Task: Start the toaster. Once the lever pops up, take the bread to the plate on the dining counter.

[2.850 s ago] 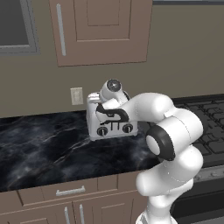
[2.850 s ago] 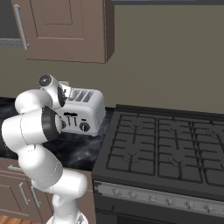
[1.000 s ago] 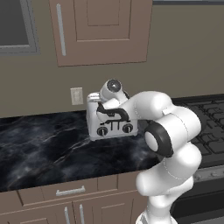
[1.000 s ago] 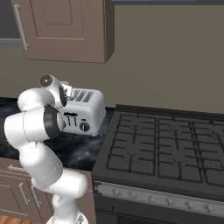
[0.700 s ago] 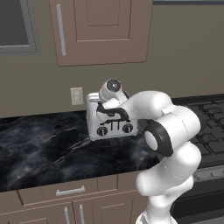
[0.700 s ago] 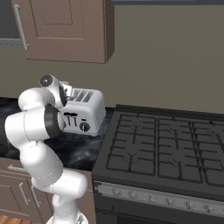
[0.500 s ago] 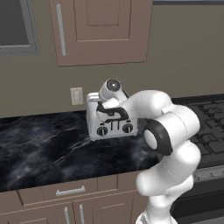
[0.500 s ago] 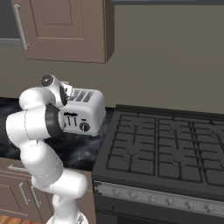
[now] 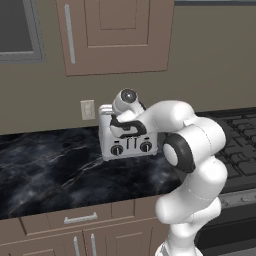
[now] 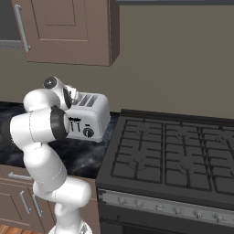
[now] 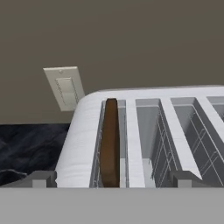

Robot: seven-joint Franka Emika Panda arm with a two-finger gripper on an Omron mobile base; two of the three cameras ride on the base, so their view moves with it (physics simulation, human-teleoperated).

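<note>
Left base view: end effector (image 11: 111,178) still over toaster (image 9: 127,146), unmoved.

A taupe wall (image 9: 215,60) carries a brown cabinet (image 9: 117,35) and a pale switch plate (image 11: 64,87); black marble counter (image 9: 45,170) tops brown drawers (image 9: 80,218) beside a black stove (image 10: 173,155).

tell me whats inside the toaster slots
In the hand view the toaster has a dark brown slice of bread standing in its leftmost slot. The neighbouring slots show bare wire racks. The bread's lower part is hidden inside the slot.
</note>
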